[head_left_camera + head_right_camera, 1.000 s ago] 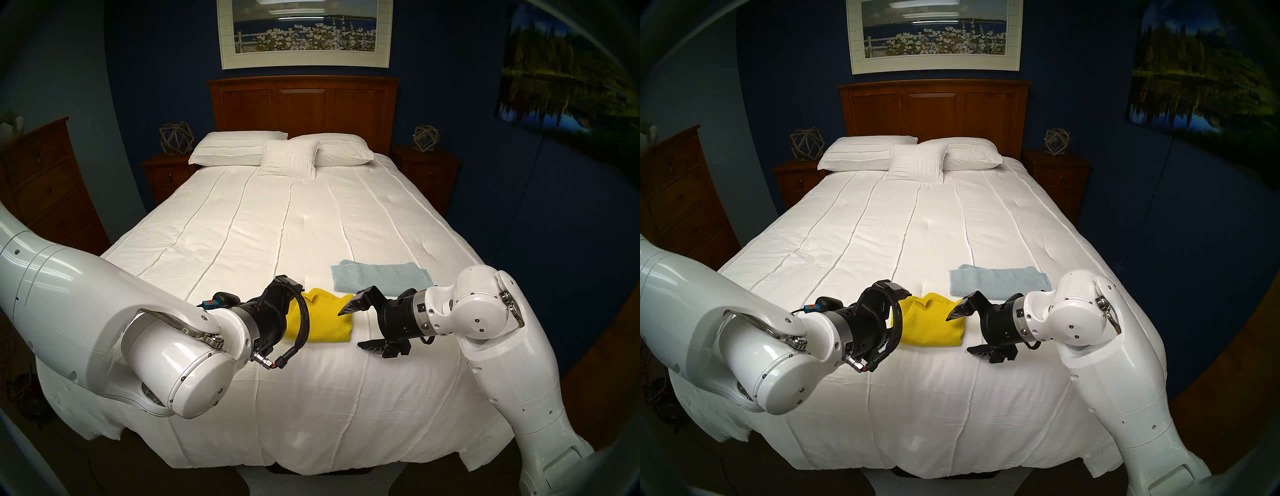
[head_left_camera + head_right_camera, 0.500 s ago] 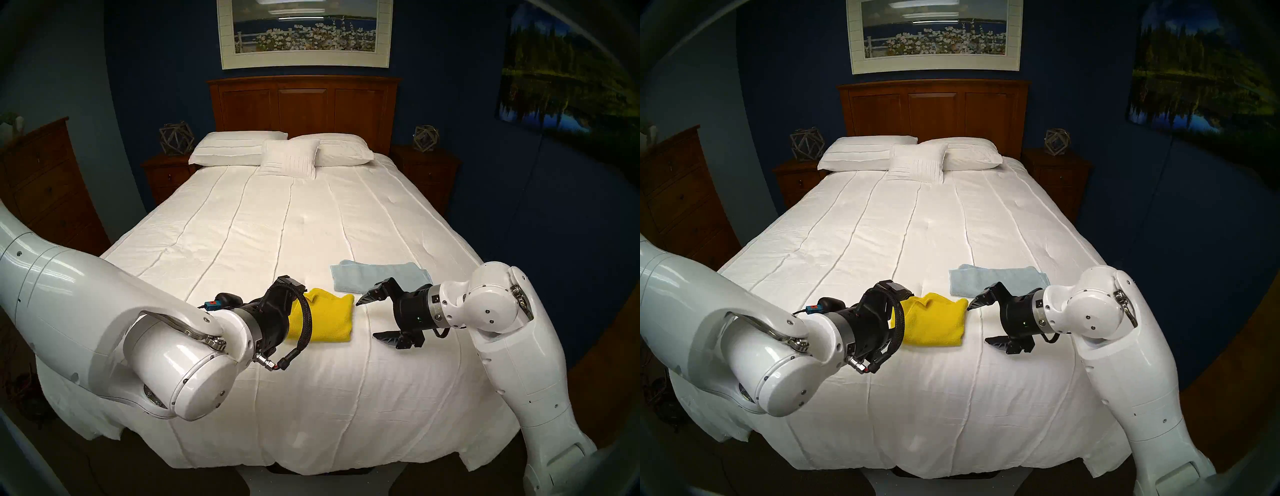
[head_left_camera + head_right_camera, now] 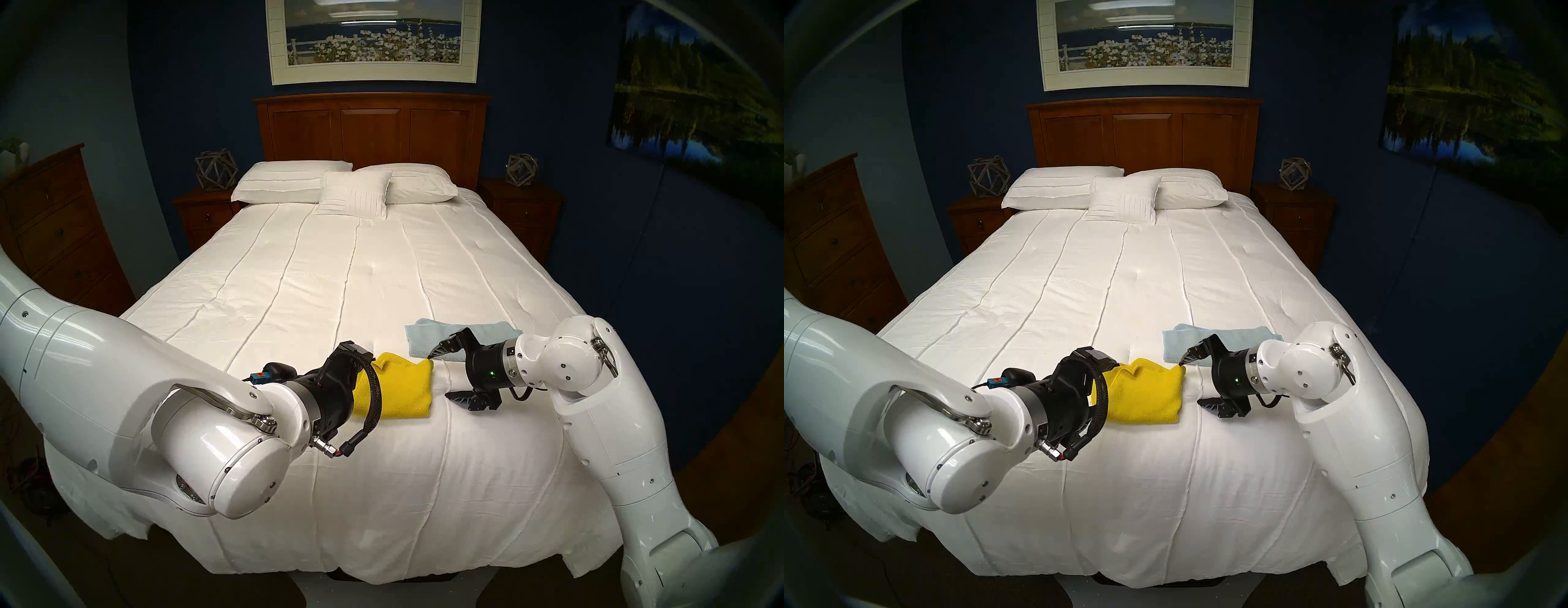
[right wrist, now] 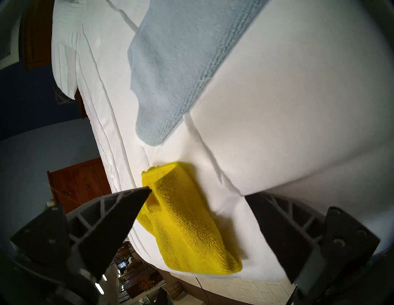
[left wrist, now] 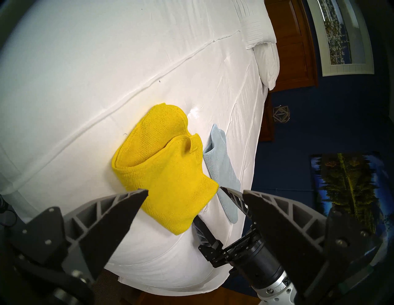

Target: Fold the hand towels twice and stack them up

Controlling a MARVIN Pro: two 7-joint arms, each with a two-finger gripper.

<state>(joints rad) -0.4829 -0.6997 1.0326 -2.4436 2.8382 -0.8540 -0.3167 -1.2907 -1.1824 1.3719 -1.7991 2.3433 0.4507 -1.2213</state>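
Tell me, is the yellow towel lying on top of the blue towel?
No, the yellow towel lies beside the blue towel on the bedspread.

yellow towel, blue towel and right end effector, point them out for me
yellow towel point(image 3: 399, 388), head left view, flat top layer
blue towel point(image 3: 428, 339), head left view, left half
right end effector point(image 3: 439, 378), head left view, gap between its open fingers

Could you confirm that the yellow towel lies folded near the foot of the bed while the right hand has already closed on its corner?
Not quite: the right hand is open, one fingertip just at the corner of the yellow towel, as the right wrist view shows. The towel does lie folded near the foot of the bed.
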